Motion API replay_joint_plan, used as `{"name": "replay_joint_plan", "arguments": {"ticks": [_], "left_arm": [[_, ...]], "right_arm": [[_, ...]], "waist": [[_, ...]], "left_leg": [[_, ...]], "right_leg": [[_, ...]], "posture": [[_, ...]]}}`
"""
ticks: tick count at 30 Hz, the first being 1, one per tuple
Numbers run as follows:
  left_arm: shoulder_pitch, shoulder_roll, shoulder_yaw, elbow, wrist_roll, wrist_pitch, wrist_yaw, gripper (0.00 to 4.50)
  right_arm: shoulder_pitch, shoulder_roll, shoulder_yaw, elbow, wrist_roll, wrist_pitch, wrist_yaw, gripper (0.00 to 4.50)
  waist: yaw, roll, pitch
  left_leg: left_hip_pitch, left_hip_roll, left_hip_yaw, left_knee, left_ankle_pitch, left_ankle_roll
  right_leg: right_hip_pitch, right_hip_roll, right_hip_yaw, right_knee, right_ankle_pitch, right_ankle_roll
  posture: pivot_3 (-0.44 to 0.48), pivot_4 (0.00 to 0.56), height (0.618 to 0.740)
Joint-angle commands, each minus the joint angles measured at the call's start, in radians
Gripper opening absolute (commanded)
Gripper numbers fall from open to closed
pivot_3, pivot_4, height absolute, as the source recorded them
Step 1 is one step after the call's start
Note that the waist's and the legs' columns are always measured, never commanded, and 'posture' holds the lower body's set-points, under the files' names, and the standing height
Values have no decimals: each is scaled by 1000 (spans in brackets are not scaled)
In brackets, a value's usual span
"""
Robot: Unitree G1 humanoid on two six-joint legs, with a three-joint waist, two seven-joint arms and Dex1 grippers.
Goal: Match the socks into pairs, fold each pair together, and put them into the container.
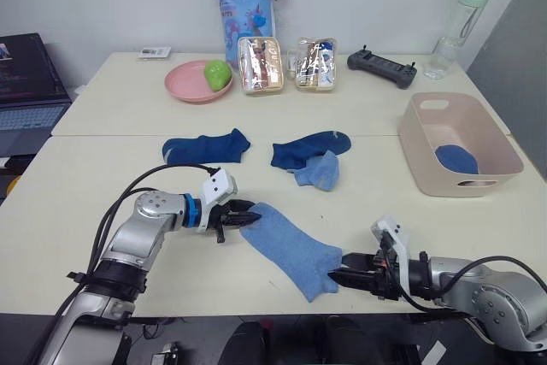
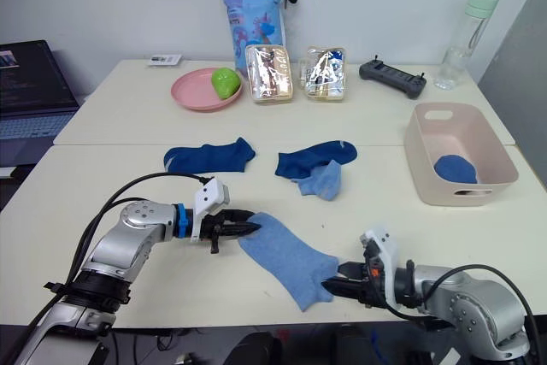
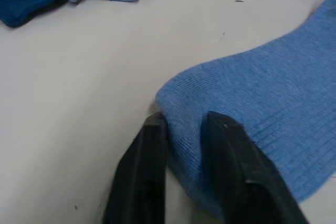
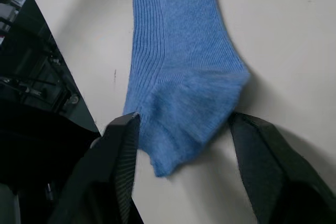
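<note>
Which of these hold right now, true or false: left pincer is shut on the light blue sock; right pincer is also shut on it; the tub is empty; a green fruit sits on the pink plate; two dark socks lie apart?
1. The left pincer is shut on the light blue sock: false; it is still closing.
2. The right pincer is shut on that sock: false; its fingers stand open either side of the sock's end.
3. The tub is empty: false; a blue sock bundle lies inside.
4. A green fruit sits on the pink plate: true.
5. The two dark socks lie apart: true.

Sock (image 1: 292, 249) between left claw (image 1: 248, 217), right claw (image 1: 336, 277)
</note>
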Motion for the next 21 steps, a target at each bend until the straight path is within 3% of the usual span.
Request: {"name": "replay_joint_plan", "arguments": {"ticks": [1, 5, 13, 17, 21], "left_arm": [[19, 9, 30, -61, -30, 27, -6, 0], [149, 32, 91, -234, -99, 151, 42, 0], [388, -102, 256, -600, -259, 409, 364, 0], [497, -160, 232, -659, -203, 371, 474, 0], [519, -207, 237, -656, -191, 350, 546, 0]], "right_arm": [[-5, -16, -18, -15, 42, 1, -1, 1463], [-49, -87, -26, 50, 18, -46, 23, 33], [-241, -213, 70, 222, -44, -119, 129, 33], [-340, -235, 173, 325, -114, -190, 209, 33], [-389, -250, 232, 396, -186, -262, 258, 33]], "waist": [[0, 0, 0], [-8, 0, 0], [-14, 0, 1], [-16, 0, 1], [-14, -1, 1]], "left_leg": [[0, 0, 0, 0, 0, 0], [0, 0, 1, -1, 0, 0], [0, 0, 0, 0, 0, 0], [1, 0, 0, 0, 0, 0], [1, 0, 0, 0, 0, 0]], "right_leg": [[0, 0, 0, 0, 0, 0], [0, 0, 1, -1, 0, 0], [1, 0, 0, 0, 0, 0], [1, 0, 0, 0, 0, 0], [1, 0, 0, 0, 0, 0]], "posture": [[0, 150, 740], [0, 150, 740], [0, 150, 740], [0, 150, 740], [0, 150, 740]]}}
